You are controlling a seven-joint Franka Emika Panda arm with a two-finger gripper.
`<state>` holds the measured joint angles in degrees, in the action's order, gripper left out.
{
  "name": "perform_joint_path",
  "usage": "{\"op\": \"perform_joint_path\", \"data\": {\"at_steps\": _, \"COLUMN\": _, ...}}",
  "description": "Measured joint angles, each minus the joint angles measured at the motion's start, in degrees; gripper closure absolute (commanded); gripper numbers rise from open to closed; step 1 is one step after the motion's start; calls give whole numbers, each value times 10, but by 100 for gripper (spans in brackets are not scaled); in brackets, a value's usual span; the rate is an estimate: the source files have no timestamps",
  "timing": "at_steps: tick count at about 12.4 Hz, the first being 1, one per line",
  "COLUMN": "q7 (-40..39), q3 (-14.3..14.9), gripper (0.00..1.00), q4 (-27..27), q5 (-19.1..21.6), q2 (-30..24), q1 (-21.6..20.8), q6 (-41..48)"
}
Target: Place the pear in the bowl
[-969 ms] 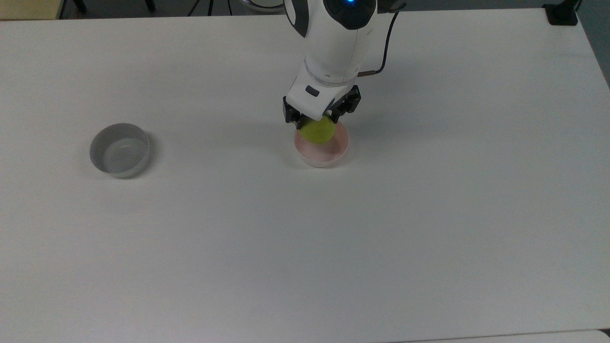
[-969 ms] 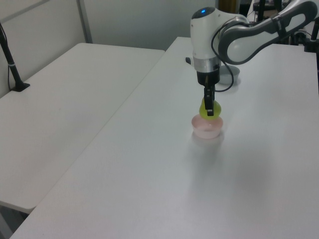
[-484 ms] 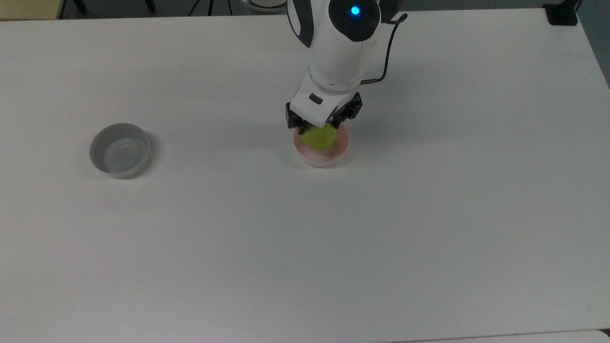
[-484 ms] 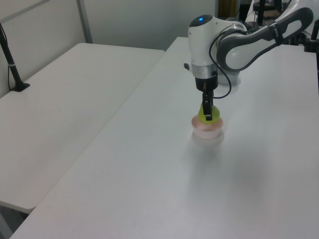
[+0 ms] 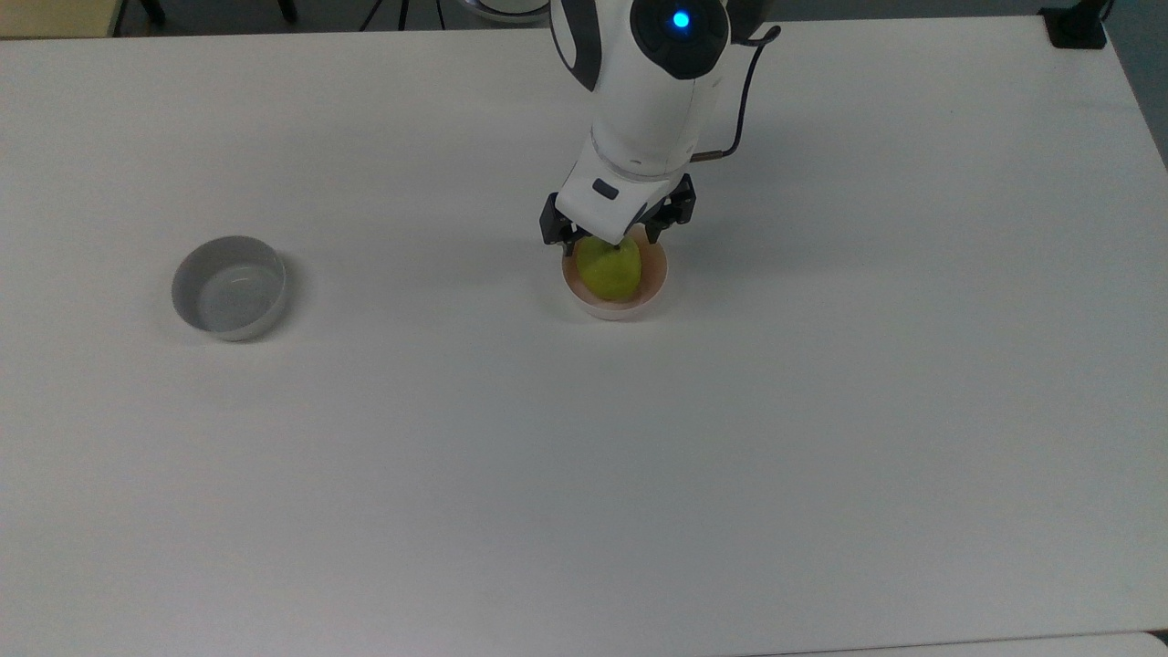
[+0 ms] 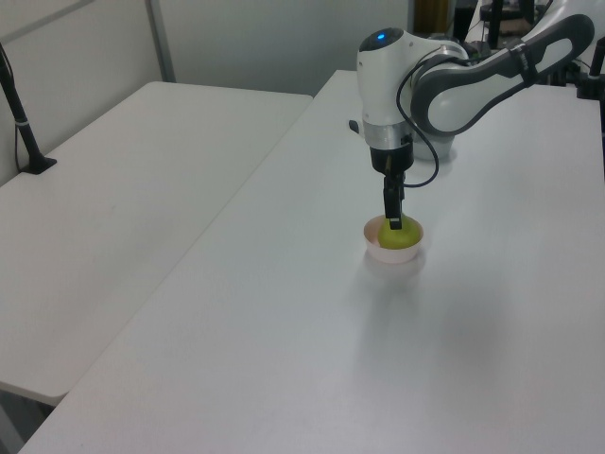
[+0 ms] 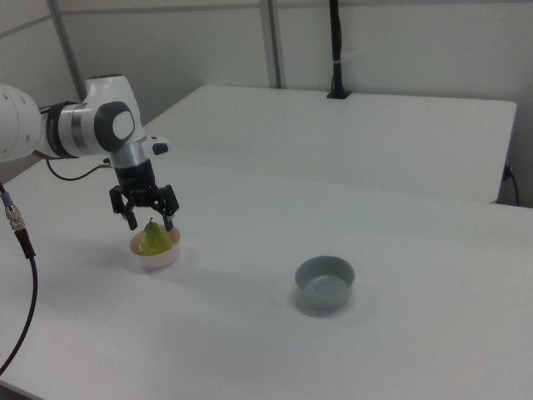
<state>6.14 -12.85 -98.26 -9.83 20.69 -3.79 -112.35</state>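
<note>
The yellow-green pear [image 5: 610, 272] stands upright inside the pale pink bowl [image 5: 631, 310] near the table's middle, its dark stem pointing up. My gripper [image 5: 609, 235] hovers just above it, open, with one finger on each side of the stem and not touching the fruit. The right view shows the pear [image 7: 152, 239] resting in the bowl [image 7: 158, 259] with the spread gripper [image 7: 150, 221] over its top. In the left view, the gripper [image 6: 392, 219] points straight down at the pear [image 6: 398, 237] in the bowl [image 6: 392, 257].
A grey bowl [image 5: 230, 287] of similar size sits far off at the top view's left, also seen as the grey bowl [image 7: 325, 283] at the right view's middle. A second white table [image 6: 123, 189] adjoins at the left view's left.
The gripper came down with the pear into the pink bowl and its fingers spread apart. The pear now rests in the bowl, free of the fingers.
</note>
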Motion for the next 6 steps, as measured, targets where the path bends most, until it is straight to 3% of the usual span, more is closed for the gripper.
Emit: {"op": "perform_joint_path", "data": {"at_steps": 6, "q7": 1, "q3": 0, "gripper": 0, "q4": 5, "q5": 0, "q2": -6, "q1": 0, "q6": 0}}
